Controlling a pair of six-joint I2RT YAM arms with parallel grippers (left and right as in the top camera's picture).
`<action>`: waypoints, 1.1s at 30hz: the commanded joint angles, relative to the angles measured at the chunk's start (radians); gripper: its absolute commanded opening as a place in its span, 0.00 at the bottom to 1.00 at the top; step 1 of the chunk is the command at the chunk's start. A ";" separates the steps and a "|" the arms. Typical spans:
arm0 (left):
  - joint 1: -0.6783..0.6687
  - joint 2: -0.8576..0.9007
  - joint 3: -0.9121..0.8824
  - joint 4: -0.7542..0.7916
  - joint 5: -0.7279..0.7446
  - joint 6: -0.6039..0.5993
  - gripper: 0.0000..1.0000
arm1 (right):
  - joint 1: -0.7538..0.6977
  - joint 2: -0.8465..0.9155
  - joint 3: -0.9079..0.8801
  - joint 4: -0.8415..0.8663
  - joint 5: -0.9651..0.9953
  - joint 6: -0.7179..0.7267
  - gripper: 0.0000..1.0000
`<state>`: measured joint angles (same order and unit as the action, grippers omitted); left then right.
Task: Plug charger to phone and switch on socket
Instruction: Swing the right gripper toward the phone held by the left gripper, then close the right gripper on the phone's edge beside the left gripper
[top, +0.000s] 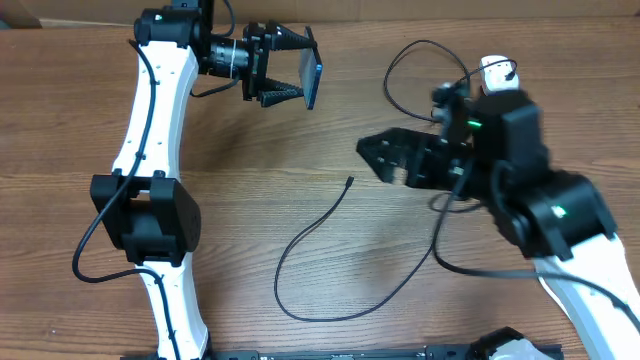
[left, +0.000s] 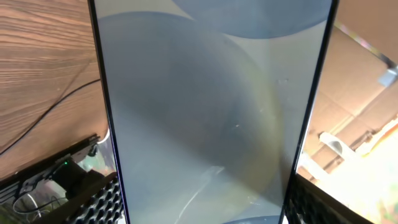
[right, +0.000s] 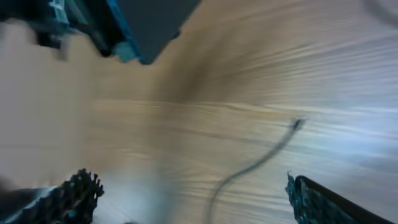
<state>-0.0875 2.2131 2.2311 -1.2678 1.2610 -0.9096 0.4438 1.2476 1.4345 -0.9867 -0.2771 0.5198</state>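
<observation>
My left gripper (top: 300, 68) is raised over the table's far side, shut on the phone (top: 313, 88), which stands on edge. In the left wrist view the phone's pale screen (left: 211, 112) fills the frame between both fingers (left: 102, 202). The charger's thin black cable (top: 300, 240) lies curved on the wood, its connector tip (top: 349, 181) free near the middle. My right gripper (top: 378, 160) hovers open just right of that tip, holding nothing. The blurred right wrist view shows the tip (right: 297, 124) ahead between the fingers (right: 317, 202), with the phone (right: 155, 25) at top left. The white socket (top: 495, 70) peeks out behind the right arm.
More black cable (top: 400, 60) loops at the back near the socket. A white object (top: 510, 346) sits at the near edge on the right. Cardboard (left: 360, 81) shows behind the phone in the left wrist view.
</observation>
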 joint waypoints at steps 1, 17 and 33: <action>-0.034 -0.035 0.023 0.008 -0.036 -0.061 0.72 | 0.136 0.114 0.185 -0.060 0.412 0.011 0.98; -0.102 -0.035 0.023 0.099 -0.081 -0.161 0.72 | 0.173 0.283 0.261 0.081 0.440 0.095 0.90; -0.104 -0.035 0.023 0.137 -0.004 -0.188 0.71 | 0.154 0.317 0.261 0.123 0.433 0.132 0.80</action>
<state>-0.1940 2.2131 2.2311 -1.1351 1.1938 -1.0863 0.5991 1.5478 1.6714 -0.8738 0.1455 0.6445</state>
